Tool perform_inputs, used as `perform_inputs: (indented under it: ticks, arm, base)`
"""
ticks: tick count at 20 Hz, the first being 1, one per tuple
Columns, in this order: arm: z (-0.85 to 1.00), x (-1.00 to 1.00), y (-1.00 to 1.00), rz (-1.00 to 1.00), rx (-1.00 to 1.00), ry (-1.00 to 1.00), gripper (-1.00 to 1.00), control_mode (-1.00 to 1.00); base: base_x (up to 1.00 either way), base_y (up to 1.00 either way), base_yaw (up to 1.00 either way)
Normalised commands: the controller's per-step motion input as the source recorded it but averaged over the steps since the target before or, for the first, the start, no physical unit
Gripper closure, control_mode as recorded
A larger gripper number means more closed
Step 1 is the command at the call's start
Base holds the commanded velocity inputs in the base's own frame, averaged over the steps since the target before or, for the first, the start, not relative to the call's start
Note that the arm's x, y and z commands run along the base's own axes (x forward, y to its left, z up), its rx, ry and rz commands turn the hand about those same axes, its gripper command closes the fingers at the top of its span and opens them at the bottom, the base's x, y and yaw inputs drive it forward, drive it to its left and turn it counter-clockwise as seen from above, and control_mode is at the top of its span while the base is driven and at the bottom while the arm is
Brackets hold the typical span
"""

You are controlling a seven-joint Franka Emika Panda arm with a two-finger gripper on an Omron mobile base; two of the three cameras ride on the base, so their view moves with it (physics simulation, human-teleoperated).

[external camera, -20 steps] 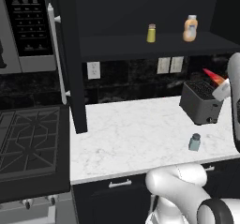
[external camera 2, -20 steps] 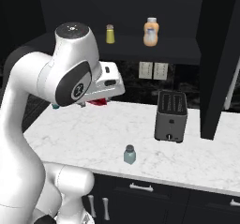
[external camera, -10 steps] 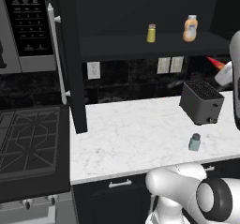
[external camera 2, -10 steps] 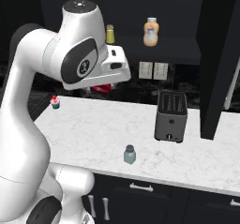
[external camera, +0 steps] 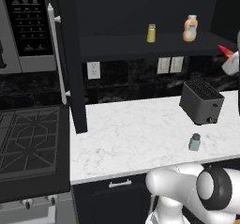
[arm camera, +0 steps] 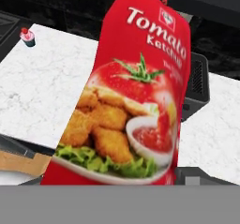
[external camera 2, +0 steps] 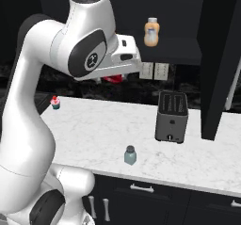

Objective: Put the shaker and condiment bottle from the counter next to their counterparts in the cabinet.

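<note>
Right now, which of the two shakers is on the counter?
The pale blue-grey shaker stands on the marble counter before the toaster; the yellow shaker sits on the cabinet shelf.

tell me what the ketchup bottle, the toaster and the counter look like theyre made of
Ketchup bottle: probably glossy plastic, going by its smooth red skin with a printed label wrapped around it.
Toaster: looks like brushed dark grey metal, matte and boxy with slots on top; it could be painted plastic.
Counter: white marble or a marble-look stone, polished, with faint grey veins.
</note>
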Motion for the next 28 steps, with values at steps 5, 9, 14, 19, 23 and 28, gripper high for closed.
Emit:
perform_inputs:
  ticks: [5, 9, 14, 19, 23, 28]
  arm:
    - [0.08, 0.21, -0.05, -0.03, 0.00, -0.06, 1.00, -1.00]
    - [0.00, 0.32, 0.00, 0.00, 0.00, -0.11, 1.00, -1.00]
    - [0.00, 0.23, -0.01, -0.01, 0.00, -0.19, 1.00, -1.00]
    - [0.00, 0.00, -0.06, -0.04, 0.00, -0.15, 1.00, -1.00]
    - [0.00, 0.01, -0.05, -0.07, 0.00, -0.06, 1.00, -1.00]
    - [0.01, 0.23, 0.00, -0.02, 0.00, 0.00, 1.00, -1.00]
  base:
    - [0.00, 0.00, 0.00]
    - [0.00, 0.00, 0.00]
    - [0.00, 0.00, 0.00]
    - [0.00, 0.00, 0.00]
    - [0.00, 0.00, 0.00]
    - [0.00, 0.00, 0.00]
